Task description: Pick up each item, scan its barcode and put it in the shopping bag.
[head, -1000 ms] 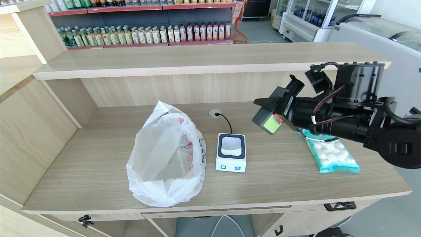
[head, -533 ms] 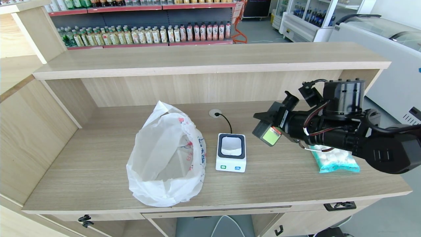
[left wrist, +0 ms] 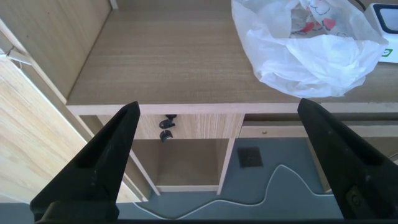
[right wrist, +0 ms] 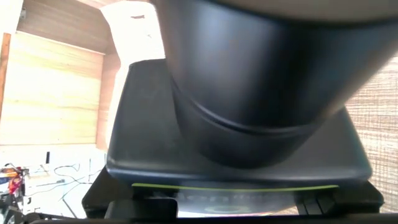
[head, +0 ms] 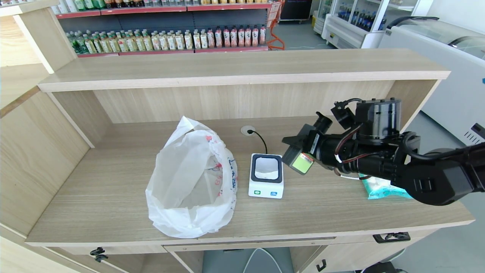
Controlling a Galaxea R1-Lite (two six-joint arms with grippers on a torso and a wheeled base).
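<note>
My right gripper is shut on a dark container with a green label and holds it in the air just right of the white barcode scanner, a little above the counter. The right wrist view has the dark container pressed close to the lens. An open white plastic shopping bag stands left of the scanner. A teal packet of white cotton balls lies at the counter's right, mostly hidden behind my right arm. My left gripper hangs open below the counter's front left edge, with the bag beyond it.
The wooden counter has a raised back ledge and side walls. A black cable runs from the scanner to a hole at the back. Drawers with dark handles sit under the front edge. Shelves of bottles stand in the room behind.
My right arm has moved down with the container, still just right of the scanner. It now covers more of the packet.
</note>
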